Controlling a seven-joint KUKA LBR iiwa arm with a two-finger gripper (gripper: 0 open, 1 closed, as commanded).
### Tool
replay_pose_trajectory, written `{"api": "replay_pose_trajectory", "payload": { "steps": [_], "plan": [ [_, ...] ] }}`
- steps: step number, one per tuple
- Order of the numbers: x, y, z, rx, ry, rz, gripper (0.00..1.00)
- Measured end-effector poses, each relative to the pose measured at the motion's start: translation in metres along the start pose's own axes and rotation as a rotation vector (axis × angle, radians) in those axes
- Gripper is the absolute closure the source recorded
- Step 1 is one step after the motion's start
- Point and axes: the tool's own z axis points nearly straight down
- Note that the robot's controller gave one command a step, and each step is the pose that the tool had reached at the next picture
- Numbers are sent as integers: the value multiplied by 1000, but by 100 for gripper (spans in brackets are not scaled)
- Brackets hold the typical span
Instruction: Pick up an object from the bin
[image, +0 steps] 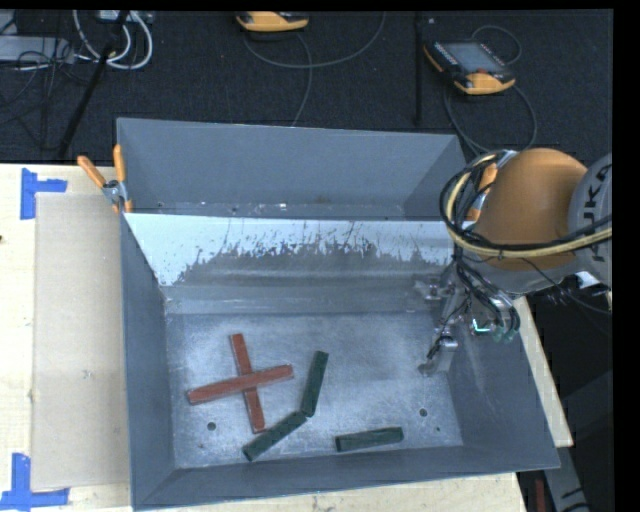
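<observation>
My gripper (436, 357) hangs at the right side of the bin, close to the right wall, with its fingertips just above the floor and nothing between them. A dark green bar (369, 438) lies on the floor below and left of it, near the front wall. Further left lies a dark green angled piece (298, 407), made of two bars joined at a bend. A red-brown cross (243, 382) of two flat bars lies at the left of the floor.
The arm with its orange cover and looped cables stands over the bin's right rim. The bin's sloped walls rise on all sides; the back wall is scratched.
</observation>
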Motion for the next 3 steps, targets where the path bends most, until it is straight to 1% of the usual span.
{"api": "replay_pose_trajectory", "payload": {
  "steps": [1,2,3],
  "plan": [
    [24,58,4,-2,-3,-17,0],
    [-8,147,44,-3,-8,-35,0],
    [40,138,93,2,2,-29,0]
  ]
}}
